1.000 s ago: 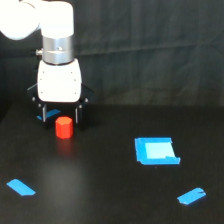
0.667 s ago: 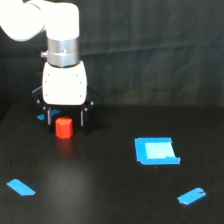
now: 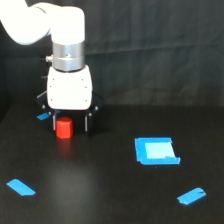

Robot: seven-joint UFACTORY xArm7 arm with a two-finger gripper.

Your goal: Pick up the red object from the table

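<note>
closing in for the grasp: at left of centre, the end effector (image 3: 70, 124) stands with its fingers apart astride the red object (image 3: 64, 128), which sits on the table (image 3: 110, 195). next, judged: squeeze shut, then lift straight.

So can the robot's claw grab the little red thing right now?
Probably yes. The gripper is open with a finger on each side of the red cylinder, and nothing on the black table blocks it.
</note>
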